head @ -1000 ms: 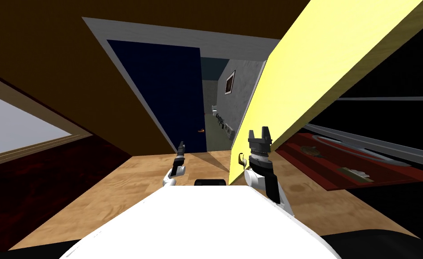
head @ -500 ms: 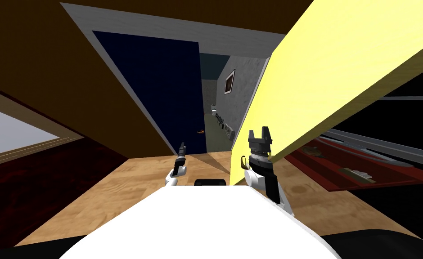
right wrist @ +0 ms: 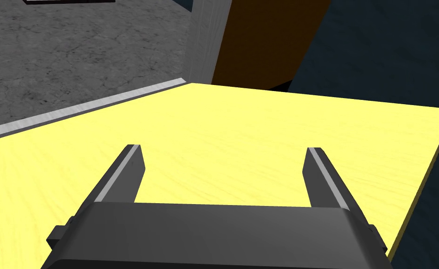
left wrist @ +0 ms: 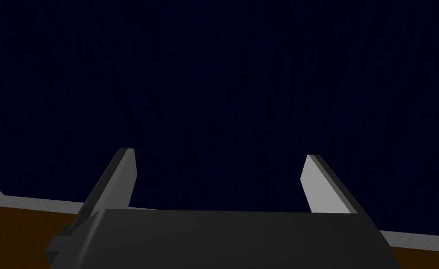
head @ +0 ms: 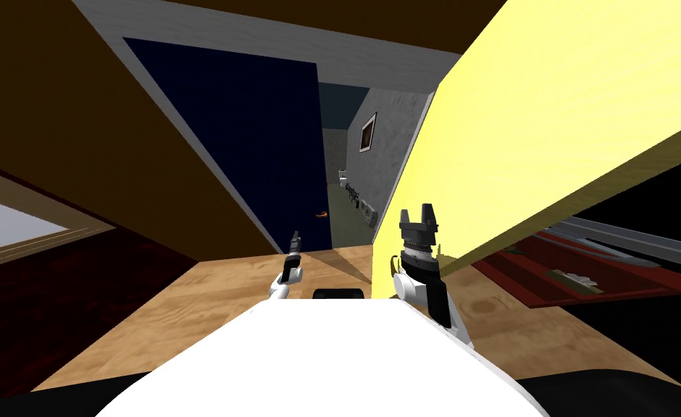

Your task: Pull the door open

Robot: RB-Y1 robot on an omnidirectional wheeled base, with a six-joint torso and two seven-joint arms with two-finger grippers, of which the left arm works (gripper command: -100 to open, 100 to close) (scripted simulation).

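The yellow door (head: pixel 535 108) stands swung out on my right, its free edge slanting across the head view. My right gripper (head: pixel 416 212) is open in front of the door's face, with nothing between its fingers. In the right wrist view the right gripper (right wrist: pixel 224 148) hovers over the yellow door face (right wrist: pixel 260 126). A small door handle (head: pixel 391 262) sits just beside that wrist. My left gripper (head: pixel 295 235) is open and faces a dark blue door (head: pixel 259 130). The left wrist view shows the left gripper (left wrist: pixel 218 155) before that blue door (left wrist: pixel 214 70).
Between the two doors a gap opens onto a corridor with a grey wall and a picture frame (head: pixel 368 132). The blue door carries an orange handle (head: pixel 322 214). A red mat (head: pixel 571 279) with small items lies right, a brown wall (head: pixel 78 130) left, wooden floor (head: pixel 209 304) underfoot.
The yellow door has swung further out, its edge now covering more of the red mat. The view has turned a little. Both grippers keep their places and stay open.
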